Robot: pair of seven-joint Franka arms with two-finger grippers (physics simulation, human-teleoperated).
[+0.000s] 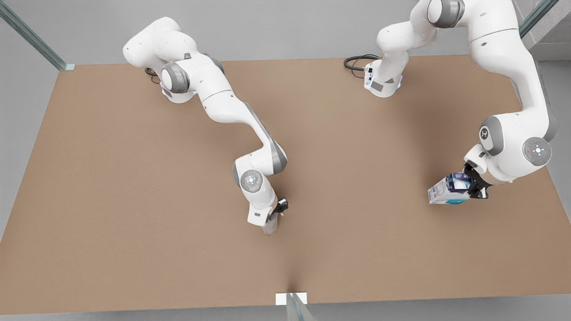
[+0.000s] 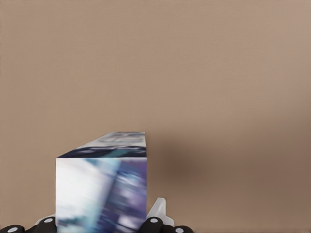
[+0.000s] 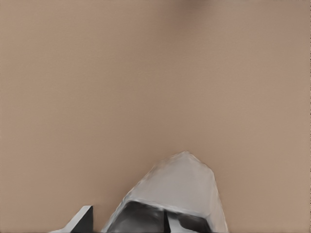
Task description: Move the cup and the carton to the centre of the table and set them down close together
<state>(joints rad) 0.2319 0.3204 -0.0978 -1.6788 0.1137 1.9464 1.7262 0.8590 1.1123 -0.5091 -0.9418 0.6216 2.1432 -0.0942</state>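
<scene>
Left gripper (image 1: pixel 473 189) is at the front view's right, clamped on the carton (image 1: pixel 448 189). The carton is tilted and appears lifted off the table (image 1: pixel 134 187), its shadow beneath it, teal band at the lower end. In the left wrist view the carton (image 2: pixel 104 187) sits between the dark fingertips (image 2: pixel 151 222), brown tabletop behind.

Right gripper (image 1: pixel 275 218) is near the table's middle, a bit toward the near edge, pointing down and open at the cup (image 1: pixel 270 227), one finger inside its mouth. The right wrist view shows the pale faceted cup (image 3: pixel 177 194) right at the fingers; can't tell if it touches the table.

Cup and carton are well apart.
</scene>
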